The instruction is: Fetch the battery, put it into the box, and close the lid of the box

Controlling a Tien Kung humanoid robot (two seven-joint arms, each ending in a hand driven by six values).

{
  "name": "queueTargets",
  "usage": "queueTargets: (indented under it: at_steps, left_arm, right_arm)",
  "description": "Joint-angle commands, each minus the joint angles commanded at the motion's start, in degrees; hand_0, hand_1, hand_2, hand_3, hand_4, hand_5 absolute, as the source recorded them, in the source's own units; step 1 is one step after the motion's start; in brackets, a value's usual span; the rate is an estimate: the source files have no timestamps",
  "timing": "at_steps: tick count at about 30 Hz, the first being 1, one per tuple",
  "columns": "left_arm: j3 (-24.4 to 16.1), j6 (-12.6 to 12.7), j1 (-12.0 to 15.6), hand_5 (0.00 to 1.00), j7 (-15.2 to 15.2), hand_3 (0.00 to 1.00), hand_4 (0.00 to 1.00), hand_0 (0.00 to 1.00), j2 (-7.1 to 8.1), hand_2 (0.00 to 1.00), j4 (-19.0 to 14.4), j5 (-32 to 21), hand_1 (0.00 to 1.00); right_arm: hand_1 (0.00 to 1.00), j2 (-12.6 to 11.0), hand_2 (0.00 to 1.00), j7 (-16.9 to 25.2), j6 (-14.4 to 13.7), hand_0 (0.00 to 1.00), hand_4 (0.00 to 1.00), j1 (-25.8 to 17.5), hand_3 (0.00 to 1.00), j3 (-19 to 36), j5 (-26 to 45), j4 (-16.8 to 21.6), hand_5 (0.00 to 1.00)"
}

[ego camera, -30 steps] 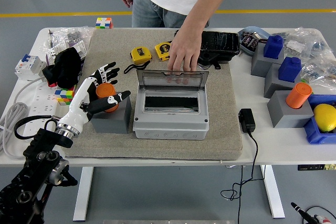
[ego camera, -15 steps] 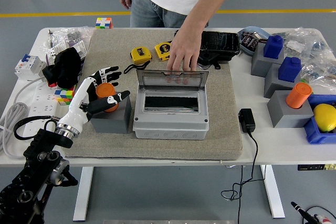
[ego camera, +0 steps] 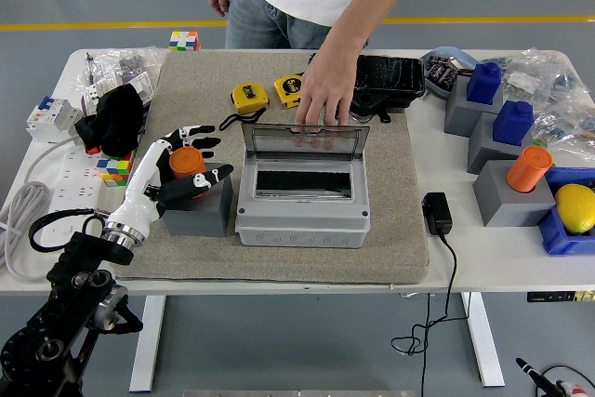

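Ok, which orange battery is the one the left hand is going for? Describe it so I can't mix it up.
On the tan mat, look left of the grey box whose clear lid a person's hand holds up. There an orange battery stands on a grey block, with the left hand spread around it. The other orange battery stands off the mat, far right.

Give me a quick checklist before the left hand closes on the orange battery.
1. Left hand around the orange battery: ok, fingers spread on either side, not closed.
2. Battery seated upright in the grey holder block: ok.
3. Grey box lid open: ok, standing up.
4. Path into the box free: not ok, a person's hand rests on the lid's top edge.
5. Box interior free: cannot tell, only a dark slot shows.
6. Right hand: ok, clear of the box, at the bottom-right edge of the view.
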Motion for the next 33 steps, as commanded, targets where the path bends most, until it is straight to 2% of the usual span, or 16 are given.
queueTargets:
  at_steps: [1,6,7,12,13,18,19,24,25,30,31,33]
  left_arm:
    - [0.1,0.1,0.0,0.085,0.0,0.635,0.998,0.611,-0.01,0.58,0.0,-0.1,0.673]
    - [0.5,0.7,0.0,0.085,-0.2,0.635,0.998,0.611,0.0,0.58,0.2,-0.8,0.673]
    - [0.7,0.8,0.1,0.068,-0.3,0.603,0.998,0.525,0.02,0.54,0.2,-0.9,0.63]
    - [1.1,1.2,0.1,0.068,-0.4,0.603,0.998,0.525,-0.02,0.54,0.3,-1.2,0.63]
    - [1.2,1.2,0.1,0.059,-0.4,0.587,0.998,0.448,0.0,0.525,0.3,-1.2,0.605]
    - [1.5,1.6,0.1,0.059,-0.4,0.587,0.998,0.448,0.06,0.525,0.3,-1.3,0.605]
    - [1.5,1.7,0.2,0.058,-0.5,0.569,0.998,0.372,0.06,0.508,0.2,-1.3,0.566]
    - [1.7,2.0,0.2,0.058,-0.5,0.569,0.998,0.372,0.07,0.508,0.2,-1.3,0.566]
    - [1.7,2.1,0.2,0.047,-0.5,0.536,0.998,0.301,0.08,0.473,0.2,-1.2,0.504]
    - [1.8,2.4,0.1,0.047,-0.4,0.536,0.998,0.301,0.08,0.473,0.1,-0.8,0.504]
    - [1.8,2.5,0.0,0.03,-0.4,0.392,0.998,0.247,0.08,0.381,0.1,-0.7,0.407]
    - [1.9,2.6,0.0,0.03,-0.4,0.392,0.998,0.247,0.09,0.381,0.1,-0.6,0.407]
  right_arm:
    - [0.867,0.0,0.809,0.0,0.0,0.894,0.998,0.0,0.849,-0.1,0.1,0.0,0.998]
    - [0.867,0.0,0.809,0.0,0.0,0.894,0.998,0.0,0.849,-0.3,0.2,0.0,0.998]
    - [0.867,0.0,0.809,0.0,0.0,0.894,0.998,-0.1,0.849,-0.4,0.2,0.0,0.998]
    - [0.867,0.0,0.809,0.0,0.0,0.894,0.998,-0.1,0.849,-0.4,0.1,0.0,0.998]
    - [0.867,0.0,0.809,0.0,0.0,0.893,0.998,-0.1,0.849,-0.4,0.2,0.0,0.998]
    - [0.867,0.0,0.809,0.0,0.0,0.893,0.998,-0.1,0.849,-0.5,0.2,0.0,0.998]
    - [0.868,0.0,0.809,0.0,0.0,0.893,0.998,-0.2,0.849,-0.5,0.2,0.0,0.998]
    - [0.868,0.0,0.809,0.0,0.0,0.893,0.998,-0.2,0.849,-0.5,0.2,0.0,0.998]
    - [0.867,0.0,0.809,0.0,0.0,0.893,0.998,-0.1,0.849,-0.5,0.2,0.0,0.998]
    - [0.867,0.0,0.809,0.0,-0.1,0.893,0.998,-0.1,0.849,-0.2,0.1,0.0,0.998]
    - [0.867,-0.1,0.809,0.0,-0.1,0.893,0.998,-0.1,0.849,-0.2,0.0,0.0,0.998]
    - [0.867,0.0,0.809,0.0,-0.1,0.893,0.998,-0.1,0.849,0.1,-0.2,0.0,0.998]
